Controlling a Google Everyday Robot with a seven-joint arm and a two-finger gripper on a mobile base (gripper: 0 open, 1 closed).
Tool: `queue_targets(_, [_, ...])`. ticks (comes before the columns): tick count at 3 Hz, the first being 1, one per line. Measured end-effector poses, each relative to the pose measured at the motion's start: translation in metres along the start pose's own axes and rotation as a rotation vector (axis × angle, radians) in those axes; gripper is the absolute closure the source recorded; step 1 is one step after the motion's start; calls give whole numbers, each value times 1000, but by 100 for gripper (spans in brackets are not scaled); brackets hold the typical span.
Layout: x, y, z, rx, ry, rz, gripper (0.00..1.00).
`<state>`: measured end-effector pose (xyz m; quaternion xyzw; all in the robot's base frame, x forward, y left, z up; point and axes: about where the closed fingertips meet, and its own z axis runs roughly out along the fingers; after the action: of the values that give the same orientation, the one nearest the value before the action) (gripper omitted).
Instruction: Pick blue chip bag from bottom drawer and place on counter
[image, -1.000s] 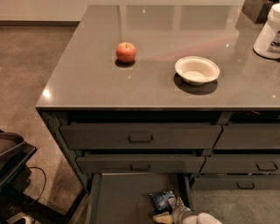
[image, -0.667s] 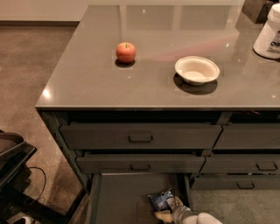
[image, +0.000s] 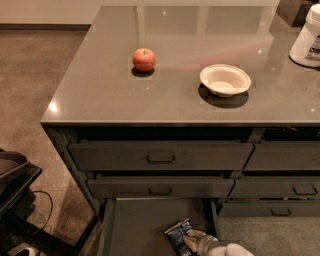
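Gripper (image: 196, 242) at blue chip bag (image: 176, 234)

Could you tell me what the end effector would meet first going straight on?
Probably the blue chip bag in the bottom drawer; the end effector, low at the drawer's right, points at it. Contact is unclear.

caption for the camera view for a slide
The gripper at the blue chip bag in the open bottom drawer, below a counter holding an apple and a bowl.
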<state>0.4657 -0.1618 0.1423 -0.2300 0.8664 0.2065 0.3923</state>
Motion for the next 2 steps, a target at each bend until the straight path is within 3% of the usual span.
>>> queue_targets(1, [0, 0, 0, 0, 0, 0, 88])
queue_targets(2, [0, 0, 0, 0, 0, 0, 100])
